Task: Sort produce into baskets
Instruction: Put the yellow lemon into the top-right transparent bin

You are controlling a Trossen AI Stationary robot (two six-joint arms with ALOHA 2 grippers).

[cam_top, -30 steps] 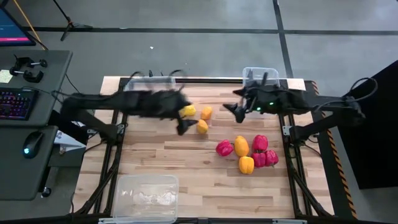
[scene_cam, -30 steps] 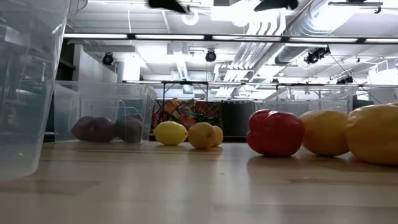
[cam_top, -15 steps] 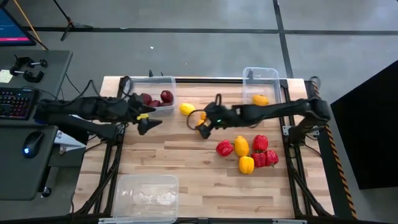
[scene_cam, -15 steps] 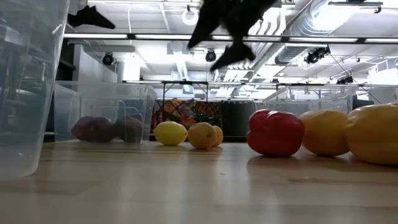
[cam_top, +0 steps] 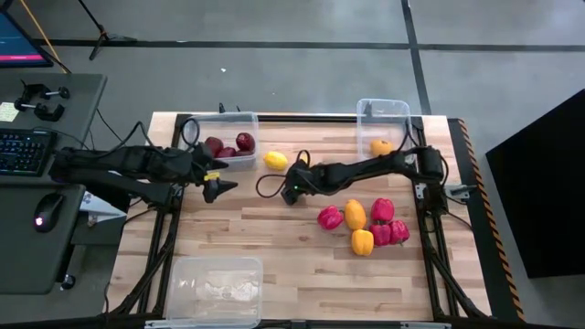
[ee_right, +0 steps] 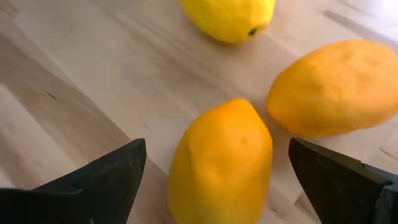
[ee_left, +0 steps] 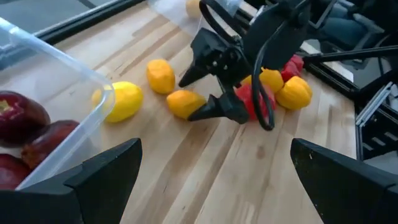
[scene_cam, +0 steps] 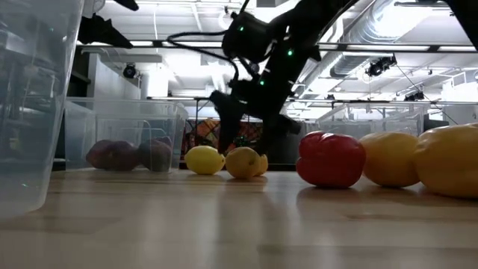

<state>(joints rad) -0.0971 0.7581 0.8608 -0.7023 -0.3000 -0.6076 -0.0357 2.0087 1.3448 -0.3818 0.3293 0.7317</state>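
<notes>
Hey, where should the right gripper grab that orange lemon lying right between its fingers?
Probably across the fat middle of the orange lemon, coming straight down. It lies on its side on the wooden table, its long axis between the open right gripper's fingers, clear of the neighbouring orange lemon.

Pale striped wooden plank table [cam_top: 274, 256] carries three clear see-through plastic tubs: one at eleven o'clock [cam_top: 222, 121] holding dark maroon round fruits [cam_top: 228, 146], one at one o'clock [cam_top: 384, 111] holding a yellow-orange lemon [cam_top: 381, 146], one at seven o'clock [cam_top: 218, 291] colourless throughout. A bright yellow lemon [cam_top: 275, 161] lies near centre; glossy red bell peppers [cam_top: 382, 209] and yellow bell peppers [cam_top: 355, 215] cluster at four o'clock. Both arms are black
</notes>
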